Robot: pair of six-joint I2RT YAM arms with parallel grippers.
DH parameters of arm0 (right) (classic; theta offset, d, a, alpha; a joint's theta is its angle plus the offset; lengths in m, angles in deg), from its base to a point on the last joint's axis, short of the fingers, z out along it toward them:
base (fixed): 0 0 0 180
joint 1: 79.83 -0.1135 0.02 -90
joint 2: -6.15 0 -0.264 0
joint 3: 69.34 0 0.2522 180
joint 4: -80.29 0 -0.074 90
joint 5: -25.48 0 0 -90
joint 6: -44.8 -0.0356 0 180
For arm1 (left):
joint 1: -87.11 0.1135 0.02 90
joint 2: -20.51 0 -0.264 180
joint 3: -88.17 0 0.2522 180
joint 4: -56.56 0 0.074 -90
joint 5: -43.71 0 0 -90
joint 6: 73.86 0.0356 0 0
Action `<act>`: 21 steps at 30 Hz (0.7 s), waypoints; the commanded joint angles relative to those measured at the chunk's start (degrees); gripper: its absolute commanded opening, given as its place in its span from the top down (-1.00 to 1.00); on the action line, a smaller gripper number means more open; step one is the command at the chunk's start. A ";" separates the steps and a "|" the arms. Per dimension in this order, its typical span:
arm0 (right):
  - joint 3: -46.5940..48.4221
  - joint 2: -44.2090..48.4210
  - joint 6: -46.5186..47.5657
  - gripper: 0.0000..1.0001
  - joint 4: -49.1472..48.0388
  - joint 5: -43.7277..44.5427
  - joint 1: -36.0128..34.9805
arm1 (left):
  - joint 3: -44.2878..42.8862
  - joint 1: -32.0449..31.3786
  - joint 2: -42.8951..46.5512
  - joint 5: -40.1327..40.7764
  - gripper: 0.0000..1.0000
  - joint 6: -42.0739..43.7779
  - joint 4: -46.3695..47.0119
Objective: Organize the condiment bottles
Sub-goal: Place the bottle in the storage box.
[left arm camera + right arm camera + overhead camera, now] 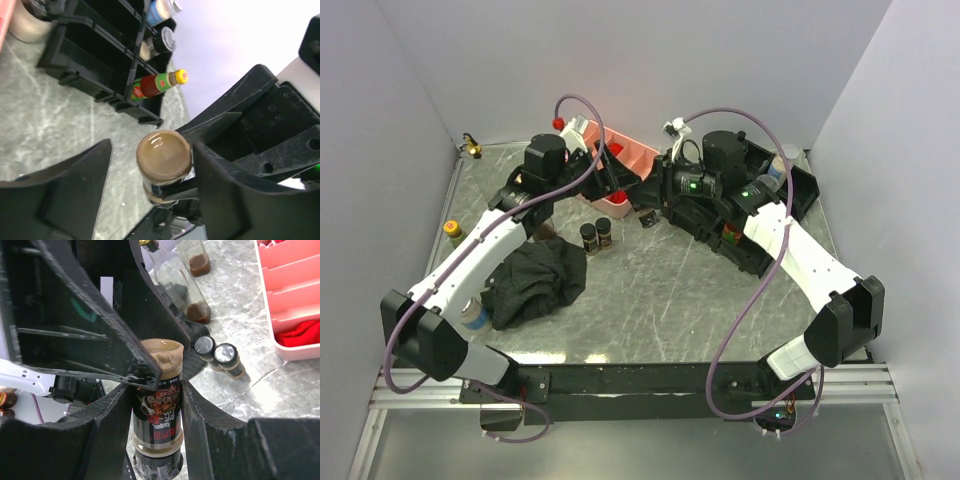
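Observation:
A dark spice jar (157,410) with a black picture label hangs lid down, brown base up, between my right gripper's (157,390) fingers, which are shut on its sides. My left gripper (150,162) is open around the same jar (164,156): its right finger (225,185) touches the jar, and a gap shows on the left side. In the top view both grippers, left (620,190) and right (658,197), meet above the table's far middle. Two black-lidded jars (596,235) stand on the table below them and show in the right wrist view (216,351).
A black rack (95,70) at the far right holds a yellow-capped red sauce bottle (157,84) and lidded jars (163,43). The pink tray (632,152) is at the back, the black cloth (535,280) at the left. Bottles stand at the left edge (452,232), in the back corner (472,146) and under the left arm (472,315).

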 commanded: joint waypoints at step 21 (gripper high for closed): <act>-24.72 16.41 -18.35 -0.83 -43.86 16.45 1.11 | 9.20 11.68 0.13 -14.21 0.98 -41.02 34.05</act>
